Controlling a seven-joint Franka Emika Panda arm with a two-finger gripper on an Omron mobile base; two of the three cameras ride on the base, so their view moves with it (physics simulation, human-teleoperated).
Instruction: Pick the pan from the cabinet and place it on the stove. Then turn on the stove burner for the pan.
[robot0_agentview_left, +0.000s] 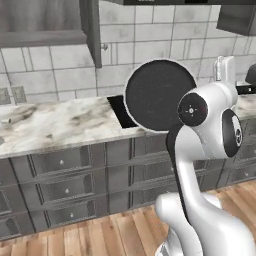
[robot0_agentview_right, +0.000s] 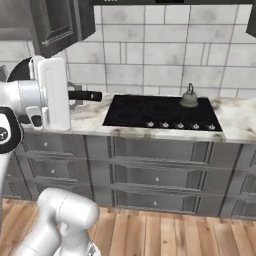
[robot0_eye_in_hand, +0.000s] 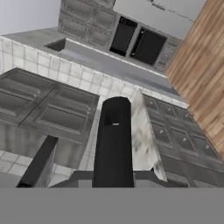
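Arm (robot0_agentview_left: 200, 150) over pan (robot0_agentview_left: 155, 95) rim

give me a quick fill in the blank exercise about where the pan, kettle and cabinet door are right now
1. The gripper is shut on the pan's long black ____.
2. The pan is held up in the air, not yet set on the ____.
3. The small grey kettle stands at the back of the stove, toward its ____ side in the right base view.
4. The door of the cabinet stands ____.

Missing words: handle; stove; right; open
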